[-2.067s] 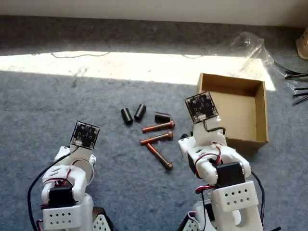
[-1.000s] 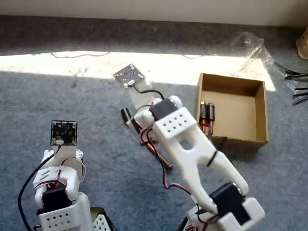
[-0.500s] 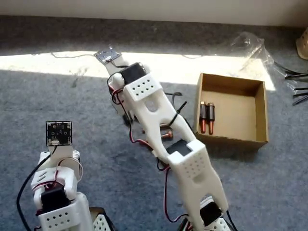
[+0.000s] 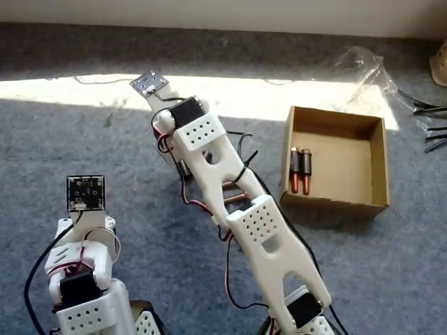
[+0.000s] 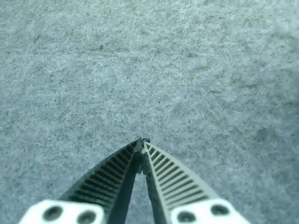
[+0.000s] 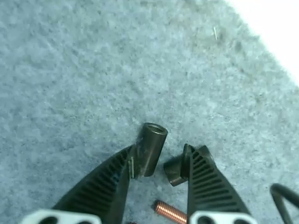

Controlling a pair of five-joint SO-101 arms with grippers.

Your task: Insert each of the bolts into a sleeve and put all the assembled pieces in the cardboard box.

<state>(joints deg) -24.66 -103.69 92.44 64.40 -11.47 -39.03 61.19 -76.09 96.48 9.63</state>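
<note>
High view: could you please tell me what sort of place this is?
Probably an improvised home or lab workspace: grey carpet, a cardboard box, a crumpled plastic bag and loose cables.

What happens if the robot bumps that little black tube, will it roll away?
Probably. The black sleeve is a round tube lying on carpet, so a nudge could roll it, though the fuzzy pile should slow it. It looks stiff, so the right end effector likely won't squash it.
</note>
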